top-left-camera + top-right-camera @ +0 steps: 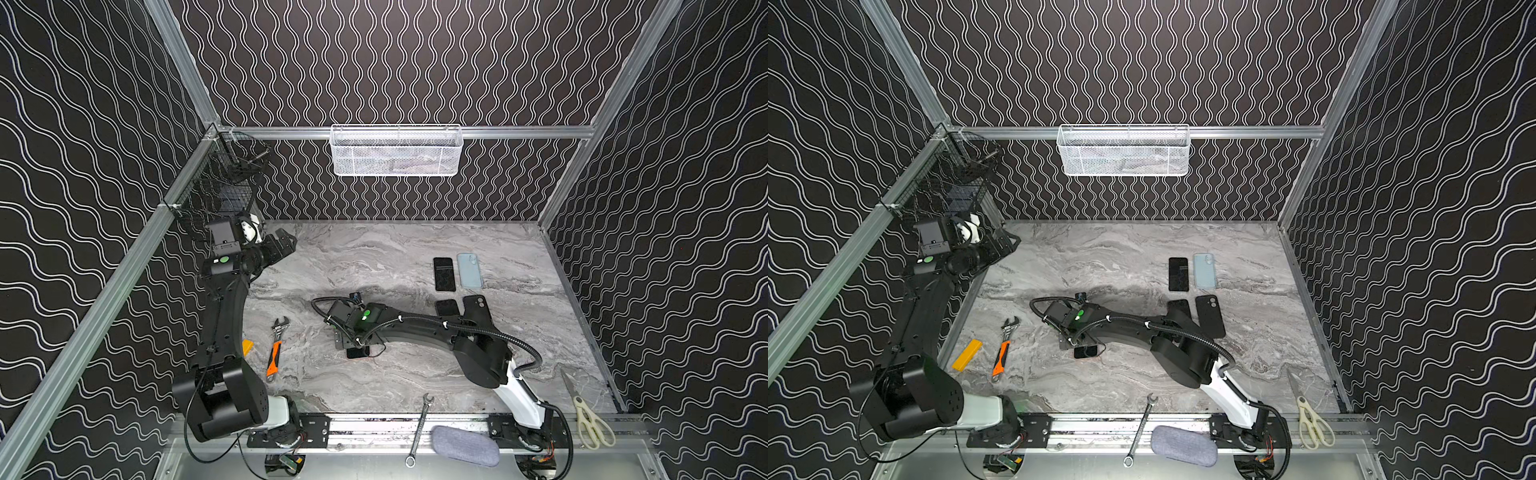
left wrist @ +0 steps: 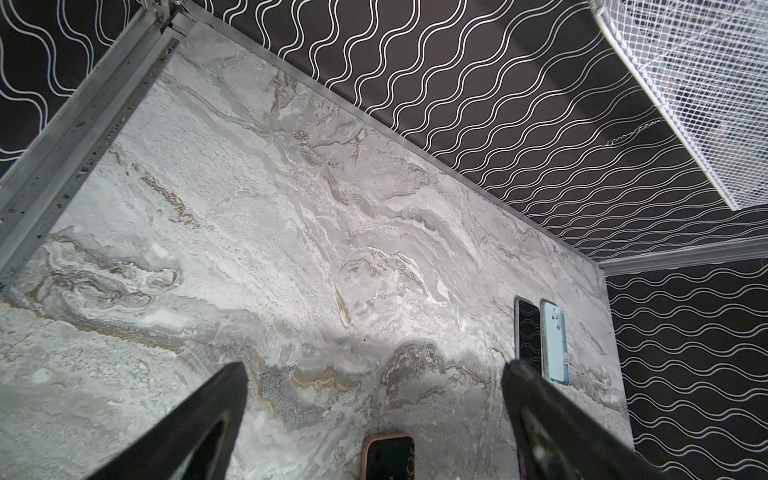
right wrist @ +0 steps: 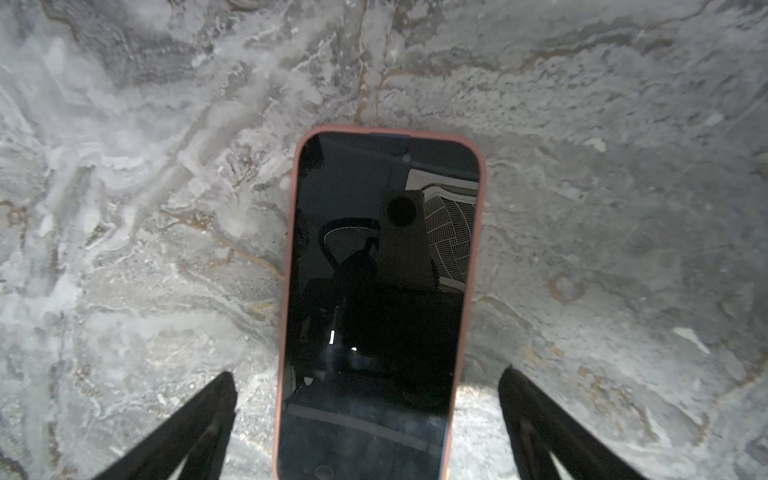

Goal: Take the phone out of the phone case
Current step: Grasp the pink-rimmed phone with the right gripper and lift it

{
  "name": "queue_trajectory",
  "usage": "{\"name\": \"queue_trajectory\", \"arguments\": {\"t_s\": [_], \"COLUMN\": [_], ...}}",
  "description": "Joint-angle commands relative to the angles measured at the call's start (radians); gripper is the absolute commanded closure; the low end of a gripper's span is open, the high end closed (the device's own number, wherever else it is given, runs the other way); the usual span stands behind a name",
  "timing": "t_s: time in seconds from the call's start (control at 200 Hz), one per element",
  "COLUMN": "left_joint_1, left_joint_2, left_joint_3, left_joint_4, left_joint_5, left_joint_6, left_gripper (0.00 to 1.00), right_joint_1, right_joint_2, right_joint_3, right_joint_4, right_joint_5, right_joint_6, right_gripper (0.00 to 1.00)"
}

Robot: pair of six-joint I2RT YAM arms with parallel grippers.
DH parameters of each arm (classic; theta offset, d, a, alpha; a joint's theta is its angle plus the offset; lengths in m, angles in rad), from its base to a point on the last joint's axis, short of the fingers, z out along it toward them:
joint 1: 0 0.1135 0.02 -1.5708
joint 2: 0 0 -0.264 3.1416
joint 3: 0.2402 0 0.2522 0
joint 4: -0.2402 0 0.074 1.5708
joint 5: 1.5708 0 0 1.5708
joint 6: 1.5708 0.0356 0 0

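The phone (image 3: pixel 380 291) lies screen up on the marble table (image 1: pixel 415 386), inside a pink phone case (image 3: pixel 289 299) whose rim frames it. My right gripper (image 3: pixel 366 371) hangs over the phone's near end, open. Its fingers (image 3: pixel 208 419) stand apart on either side of the case with table showing in both gaps. In both top views only the phone's front end (image 1: pixel 357 353) (image 1: pixel 1086 351) shows from under the right wrist. My left gripper (image 1: pixel 284 247) (image 2: pixel 374 365) is raised at the back left, open and holding nothing. A pink-rimmed dark screen (image 2: pixel 388 457) lies on the table beyond it.
At the back right lie a bare black phone (image 1: pixel 444 274), a light blue case (image 1: pixel 470 271), a black case (image 1: pixel 478 318) and another dark phone (image 1: pixel 446 307) partly under the right arm. An orange-handled wrench (image 1: pixel 276 345), spanner (image 1: pixel 419 430), scissors (image 1: pixel 586 419), grey pouch (image 1: pixel 463 445) and yellow block (image 1: pixel 967 354) lie nearer the front.
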Motion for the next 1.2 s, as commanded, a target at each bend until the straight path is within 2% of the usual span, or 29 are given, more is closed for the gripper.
{"name": "queue_trajectory", "arguments": {"t_s": [0.0, 0.41, 0.906, 1.196], "left_joint_1": [0.009, 0.009, 0.009, 0.01], "left_joint_2": [0.002, 0.002, -0.004, -0.007], "left_joint_3": [-0.007, -0.01, -0.01, -0.013], "left_joint_4": [0.001, 0.002, 0.002, 0.002], "left_joint_5": [-0.045, -0.06, -0.057, -0.058], "left_joint_6": [-0.038, -0.031, -0.031, -0.033], "left_gripper": [0.01, 0.01, 0.01, 0.01], "right_joint_1": [0.003, 0.009, 0.009, 0.009], "right_joint_2": [0.013, 0.073, 0.084, 0.071], "right_joint_3": [0.009, 0.073, 0.052, 0.023], "right_joint_4": [-0.027, -0.092, -0.122, -0.094], "right_joint_5": [-0.009, -0.008, -0.088, -0.126], "right_joint_6": [-0.006, -0.039, -0.046, -0.05], "right_gripper": [0.0, 0.02, 0.13, 0.32]}}
